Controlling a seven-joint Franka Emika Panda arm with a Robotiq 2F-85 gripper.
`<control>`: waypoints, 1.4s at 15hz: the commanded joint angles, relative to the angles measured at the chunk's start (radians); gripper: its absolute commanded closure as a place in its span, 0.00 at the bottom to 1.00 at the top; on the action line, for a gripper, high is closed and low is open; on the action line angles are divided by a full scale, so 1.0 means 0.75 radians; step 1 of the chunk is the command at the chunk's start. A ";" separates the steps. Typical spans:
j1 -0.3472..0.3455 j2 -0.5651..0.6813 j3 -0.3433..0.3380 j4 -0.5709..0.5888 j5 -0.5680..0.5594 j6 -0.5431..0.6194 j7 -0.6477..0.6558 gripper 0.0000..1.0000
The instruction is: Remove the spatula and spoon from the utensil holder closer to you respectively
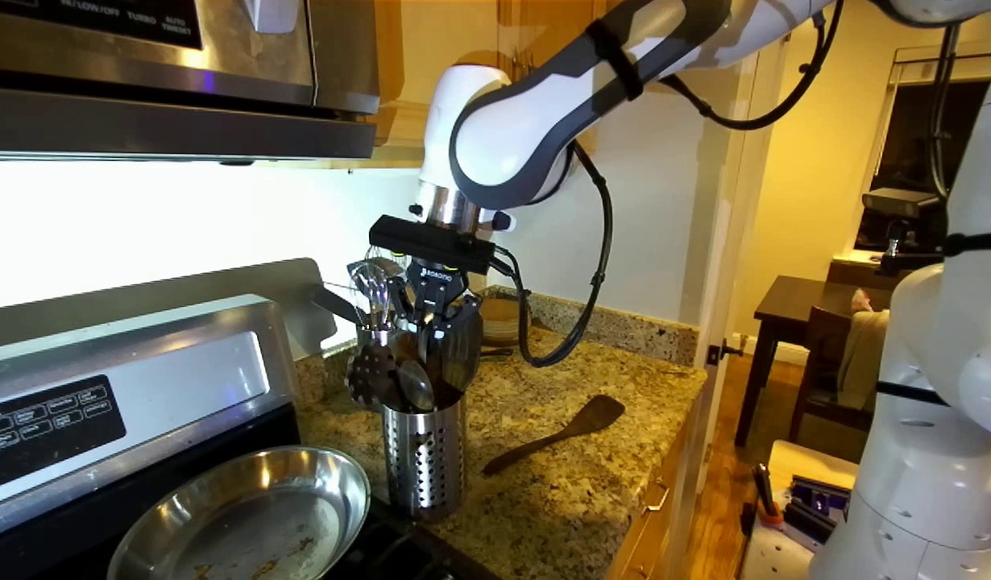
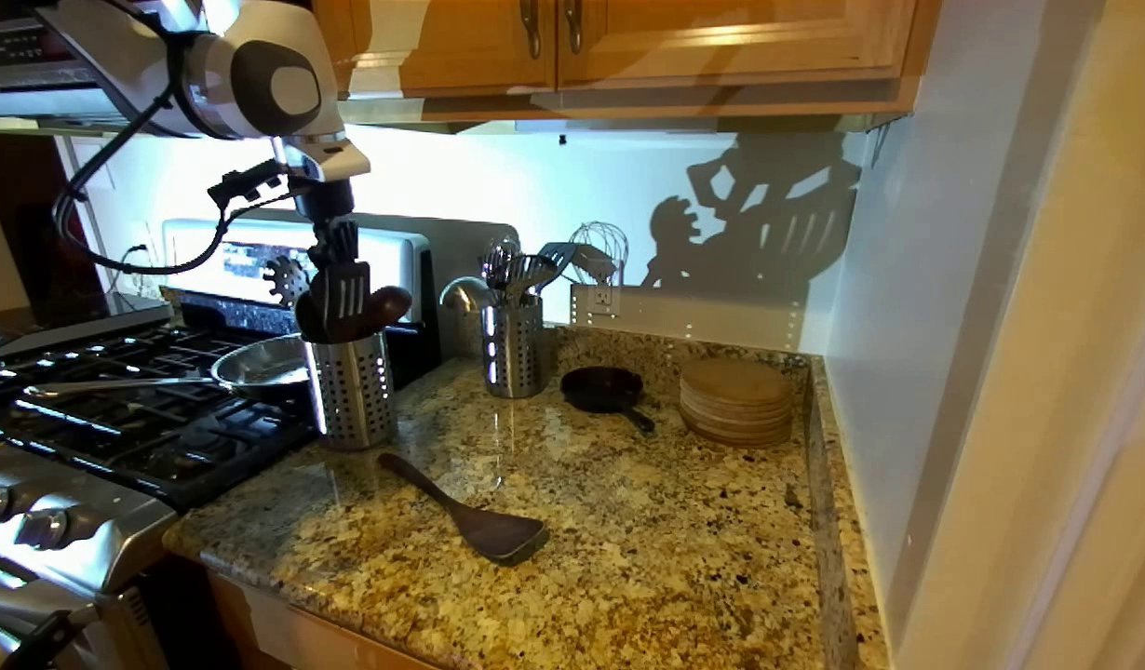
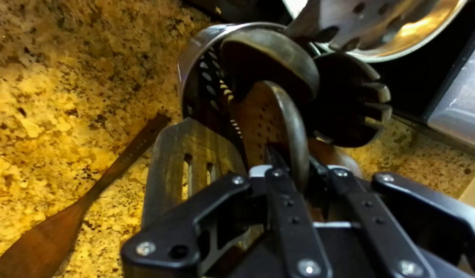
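Note:
The dark brown spatula lies on the counter beside the holder; it also shows in an exterior view and in the wrist view. The silver perforated utensil holder, also in an exterior view and the wrist view, stands upright with several dark utensils. My gripper, also in both exterior views, is low among their heads. A rounded head, seemingly the spoon, is between the close-set fingers; whether they press on it is unclear. A rounded head leans out; perhaps another utensil.
A slotted turner, a ladle and a pasta fork crowd the holder. A steel pan sits on the stove. Another holder with silver utensils, a small black pan and round boards stand behind.

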 commanded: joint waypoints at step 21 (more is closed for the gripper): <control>-0.024 -0.558 0.073 -0.143 -0.129 -0.124 -0.032 0.90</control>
